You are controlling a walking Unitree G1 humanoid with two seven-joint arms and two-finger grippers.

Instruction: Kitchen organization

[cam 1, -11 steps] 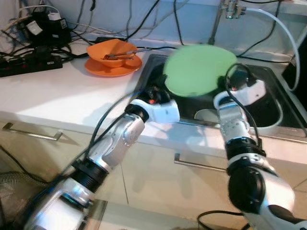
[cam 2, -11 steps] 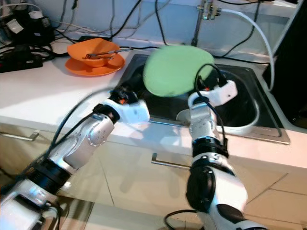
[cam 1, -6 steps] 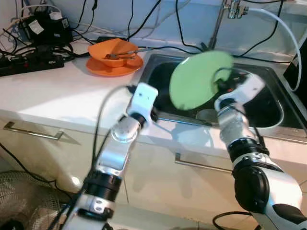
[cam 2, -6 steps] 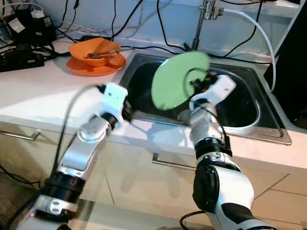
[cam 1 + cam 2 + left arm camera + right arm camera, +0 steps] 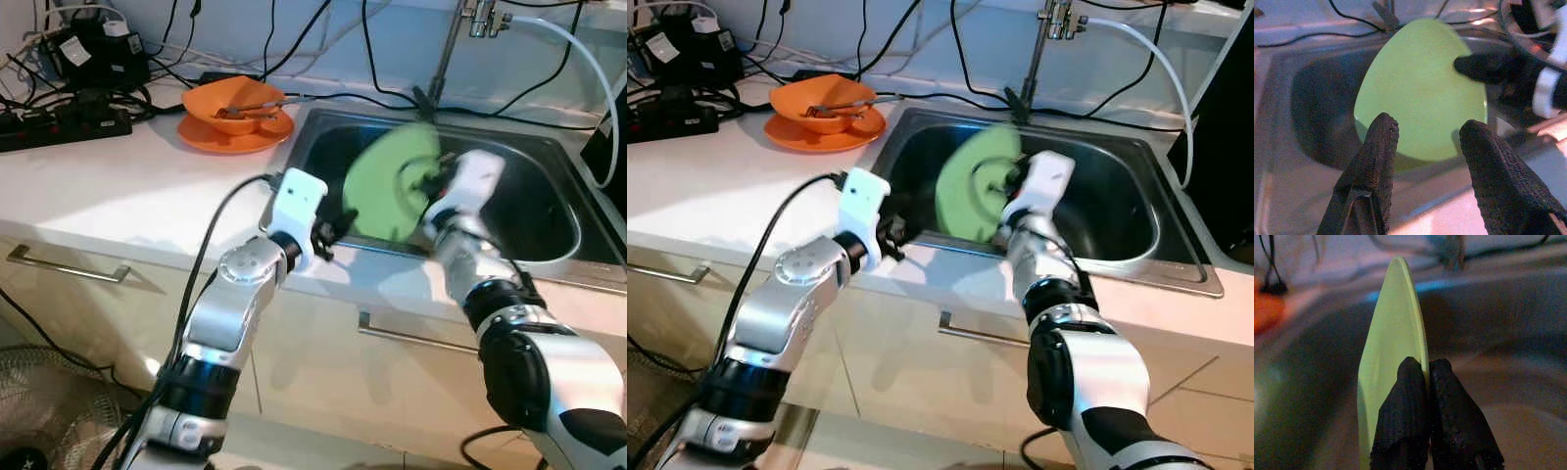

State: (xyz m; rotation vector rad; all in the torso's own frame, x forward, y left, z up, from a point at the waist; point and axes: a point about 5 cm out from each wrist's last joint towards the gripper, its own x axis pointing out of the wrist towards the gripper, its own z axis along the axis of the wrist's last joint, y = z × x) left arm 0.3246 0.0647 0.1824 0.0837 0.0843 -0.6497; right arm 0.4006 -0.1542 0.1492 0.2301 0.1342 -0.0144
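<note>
A light green plate (image 5: 387, 191) stands tilted on edge over the steel sink (image 5: 534, 211). My right gripper (image 5: 421, 186) is shut on its rim; in the right wrist view both fingers (image 5: 1413, 396) pinch the plate (image 5: 1393, 347) edge. My left gripper (image 5: 335, 225) hovers open at the sink's front left edge, close to the plate but apart from it. In the left wrist view its gripper (image 5: 1427, 129) frames the plate (image 5: 1420, 93) with nothing between the fingers.
An orange bowl (image 5: 233, 101) holding utensils sits on an orange plate (image 5: 227, 139) on the white counter, left of the sink. A faucet (image 5: 449, 49) and hose rise behind the sink. A power strip (image 5: 59, 122) and cables lie at the back left.
The right gripper has lowered the green plate from above the sink down into it, tipping it onto its edge. The left arm has swung so that its gripper points at the sink.
</note>
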